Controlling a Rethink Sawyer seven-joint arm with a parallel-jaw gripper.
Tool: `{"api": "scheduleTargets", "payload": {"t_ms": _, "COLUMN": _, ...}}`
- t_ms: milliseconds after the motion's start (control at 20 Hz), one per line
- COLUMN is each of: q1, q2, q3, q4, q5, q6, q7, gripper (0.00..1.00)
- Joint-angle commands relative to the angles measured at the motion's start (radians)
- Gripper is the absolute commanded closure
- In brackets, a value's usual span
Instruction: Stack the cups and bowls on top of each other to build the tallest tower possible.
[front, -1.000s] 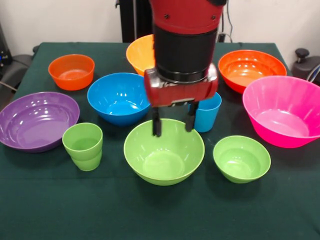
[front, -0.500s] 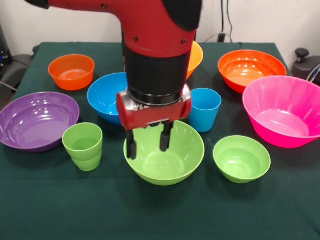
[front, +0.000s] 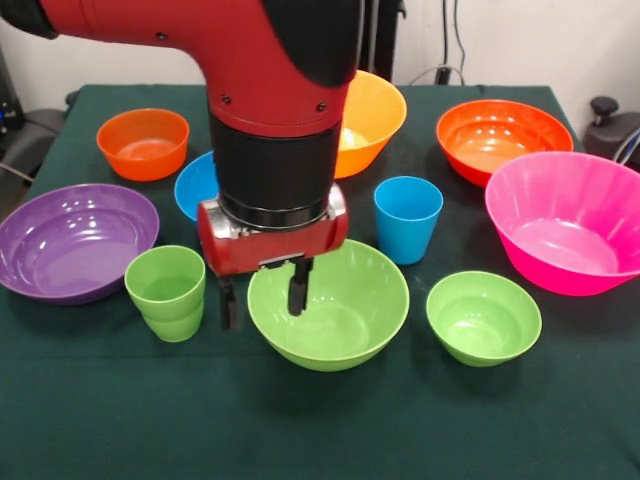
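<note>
Two cups and eight bowls sit in front of you, none of them stacked. The cups are a lime green cup (front: 166, 292) near the front and a light blue cup (front: 408, 218) toward the middle. The bowls: a large green bowl (front: 345, 312) at front centre, a small green bowl (front: 484, 318) to its right, a pink bowl (front: 565, 222) at the right edge, a wide orange bowl (front: 504, 138) behind it, a yellow-orange bowl (front: 370, 115) at the back, a blue bowl (front: 193, 185) largely hidden by the arm, a small orange bowl (front: 143, 143) at back left and a purple bowl (front: 72, 241) at the left edge.

Your gripper (front: 262, 299) hangs open and holds nothing, one finger outside the large green bowl's left rim and the other over its inside, with the lime green cup just beside it.

You have bare table (front: 300, 430) along the whole front edge, and a clear gap between the light blue cup and the pink bowl.
</note>
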Motion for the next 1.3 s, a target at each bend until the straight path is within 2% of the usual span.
{"api": "scheduleTargets", "payload": {"t_ms": 50, "q1": -0.017, "q2": -0.021, "q3": 0.031, "q4": 0.031, "q5": -0.071, "q6": 0.077, "q7": -0.315, "gripper": 0.0}}
{"api": "scheduleTargets", "payload": {"t_ms": 500, "q1": -0.061, "q2": -0.123, "q3": 0.005, "q4": 0.15, "q5": -0.064, "q6": 0.075, "q7": -0.315, "gripper": 0.0}}
{"api": "scheduleTargets", "payload": {"t_ms": 750, "q1": -0.065, "q2": -0.179, "q3": -0.014, "q4": 0.205, "q5": -0.078, "q6": 0.088, "q7": -0.296, "gripper": 0.0}}
{"api": "scheduleTargets", "payload": {"t_ms": 1000, "q1": -0.094, "q2": -0.204, "q3": -0.015, "q4": 0.296, "q5": -0.087, "q6": 0.048, "q7": -0.273, "gripper": 0.0}}
{"api": "scheduleTargets", "payload": {"t_ms": 1300, "q1": -0.131, "q2": -0.196, "q3": -0.007, "q4": 0.37, "q5": -0.111, "q6": -0.022, "q7": -0.251, "gripper": 0.0}}
